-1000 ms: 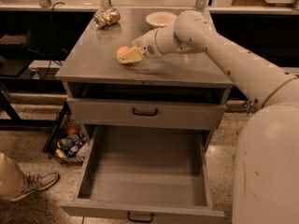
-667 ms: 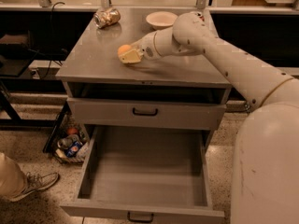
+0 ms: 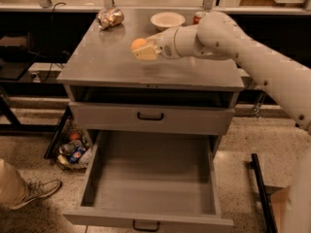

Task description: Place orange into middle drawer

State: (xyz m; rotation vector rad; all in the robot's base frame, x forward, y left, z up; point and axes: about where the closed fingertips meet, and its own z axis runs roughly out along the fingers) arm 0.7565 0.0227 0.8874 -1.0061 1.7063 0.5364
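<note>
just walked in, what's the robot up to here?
The arm's gripper holds the orange in its fingers, just above the cabinet top. The middle drawer below is pulled out with nothing in it, so the orange is not yet placed. A bowl, a crumpled bag and a red can sit at the back.

Pincer (image 3: 147, 51) lifted orange (image 3: 138, 43) off cabinet top (image 3: 104, 59).

the cabinet (image 3: 107, 68) is viewed from above and in front, at close range, looking down; the gripper (image 3: 144, 51), clasped on the orange (image 3: 137, 43), is seen over the cabinet's top, left of centre.
</note>
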